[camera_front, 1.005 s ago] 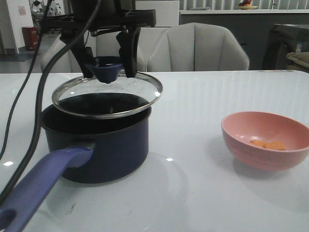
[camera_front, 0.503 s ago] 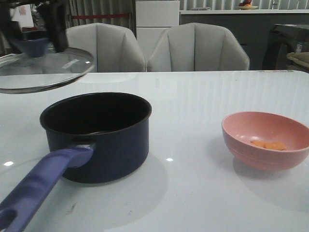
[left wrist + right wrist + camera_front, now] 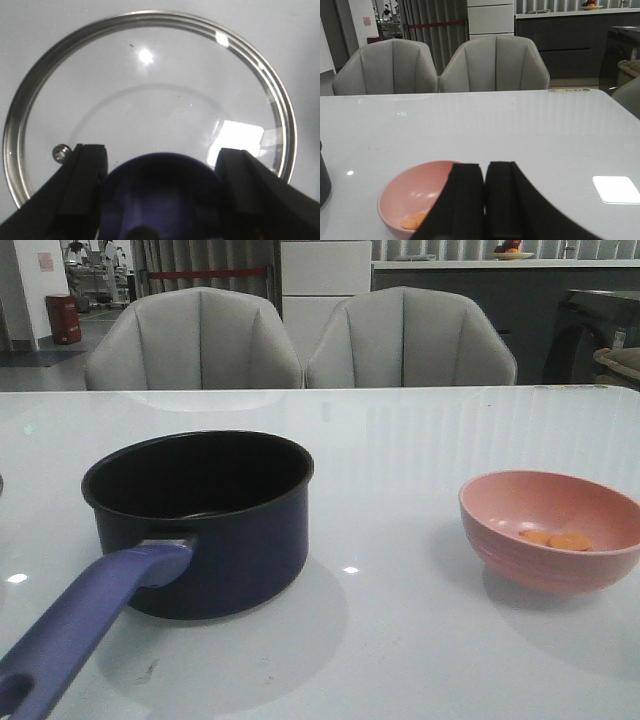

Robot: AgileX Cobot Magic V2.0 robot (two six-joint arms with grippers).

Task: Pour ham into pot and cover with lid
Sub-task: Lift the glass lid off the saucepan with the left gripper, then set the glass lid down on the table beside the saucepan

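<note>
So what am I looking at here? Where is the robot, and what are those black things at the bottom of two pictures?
The robot has two arms, each with a camera on its wrist. Those black things are its fingers.

The front view looks across the white table. On it stand a dark navy saucepan with a long purple-blue handle and a pink round bowl holding two small orange ham slices. No arm shows there.

The left wrist view shows the left gripper, its fingers either side of the purple-blue knob of a round glass lid with a steel rim, holding it.

The right wrist view shows the right gripper, fingers pressed together and empty, near the pink bowl.
</note>
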